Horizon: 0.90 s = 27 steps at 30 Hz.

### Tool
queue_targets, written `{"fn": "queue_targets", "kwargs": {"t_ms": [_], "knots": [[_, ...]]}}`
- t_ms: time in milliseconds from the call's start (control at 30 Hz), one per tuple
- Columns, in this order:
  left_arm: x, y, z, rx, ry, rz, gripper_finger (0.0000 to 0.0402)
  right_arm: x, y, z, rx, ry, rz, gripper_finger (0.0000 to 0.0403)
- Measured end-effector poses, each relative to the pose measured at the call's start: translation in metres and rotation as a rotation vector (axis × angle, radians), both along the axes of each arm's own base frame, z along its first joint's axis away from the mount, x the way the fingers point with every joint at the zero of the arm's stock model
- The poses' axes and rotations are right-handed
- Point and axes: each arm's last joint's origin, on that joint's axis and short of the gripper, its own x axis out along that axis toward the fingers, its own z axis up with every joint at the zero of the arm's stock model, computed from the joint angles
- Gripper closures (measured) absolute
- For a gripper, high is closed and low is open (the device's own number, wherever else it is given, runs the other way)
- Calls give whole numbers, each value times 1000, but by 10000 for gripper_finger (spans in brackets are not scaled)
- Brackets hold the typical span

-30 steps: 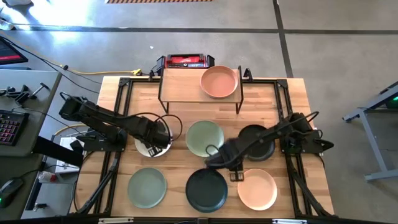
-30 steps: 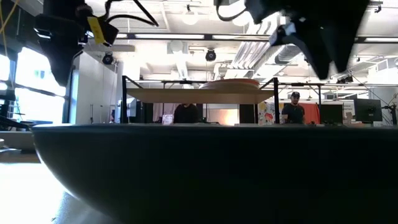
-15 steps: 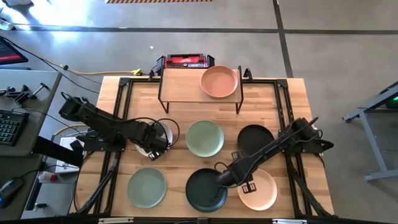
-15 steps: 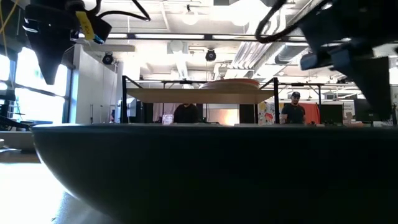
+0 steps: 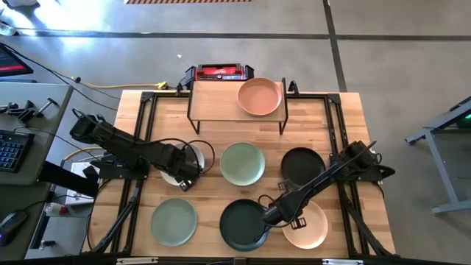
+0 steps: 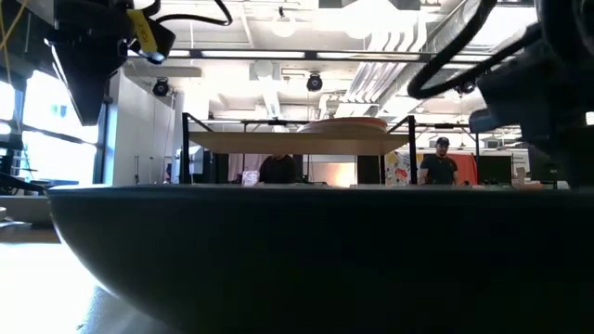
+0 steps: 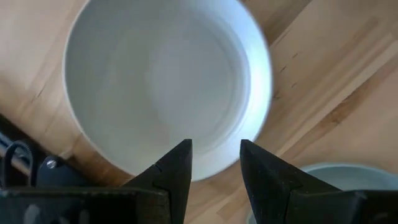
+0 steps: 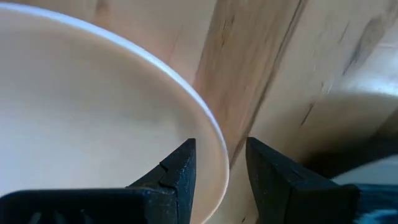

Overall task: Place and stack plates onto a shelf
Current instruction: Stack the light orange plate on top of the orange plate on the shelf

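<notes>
The shelf [image 5: 221,99] stands at the far edge with one peach plate [image 5: 259,96] on its right half. Several plates lie flat on the table: white [image 5: 176,163], sage green [image 5: 242,163], black [image 5: 302,166], sage green [image 5: 174,221], black [image 5: 245,224], peach [image 5: 307,227]. My left gripper [image 7: 215,163] is open well above the white plate [image 7: 161,81]. My right gripper [image 8: 221,163] is open over the near peach plate [image 8: 87,124], its fingers on either side of that plate's left rim [image 8: 214,140].
In the low view the near black plate [image 6: 297,250] fills the foreground, and people stand in the room behind the shelf [image 6: 297,141]. A red box [image 5: 221,72] sits behind the shelf. The shelf's left half is bare. Black frame rails [image 5: 140,132] run along the table's sides.
My right gripper has moved from between the middle sage green and black plates toward the table's near edge and come down over the left rim of the near peach plate. No plate has moved.
</notes>
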Motion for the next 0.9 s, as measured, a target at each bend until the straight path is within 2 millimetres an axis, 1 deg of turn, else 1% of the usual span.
{"fn": "queue_targets", "kwargs": {"t_ms": [167,300,367,500,567,667,800,900], "knots": [[3,-1,0,-11,-34,0,275,-4,-2,-10,14,9,-5,284],[3,-1,0,-11,-34,0,275,-6,-3,-12,26,24,-5,293],[3,-1,0,-11,-34,-1,275,-6,-3,-12,33,28,4,312],[3,-1,0,-11,-34,-1,275,-5,-3,-12,34,28,4,375],[3,-1,0,-11,-34,-1,275,-5,-4,-12,35,29,-6,395],[3,-1,0,-11,-34,-1,275,-5,-4,-11,30,31,-22,390],[3,-1,0,-10,-34,-2,275,-7,-4,-11,40,57,-28,400],[3,-1,0,-10,-34,-2,275,-8,-5,-9,38,68,-51,400]]}}
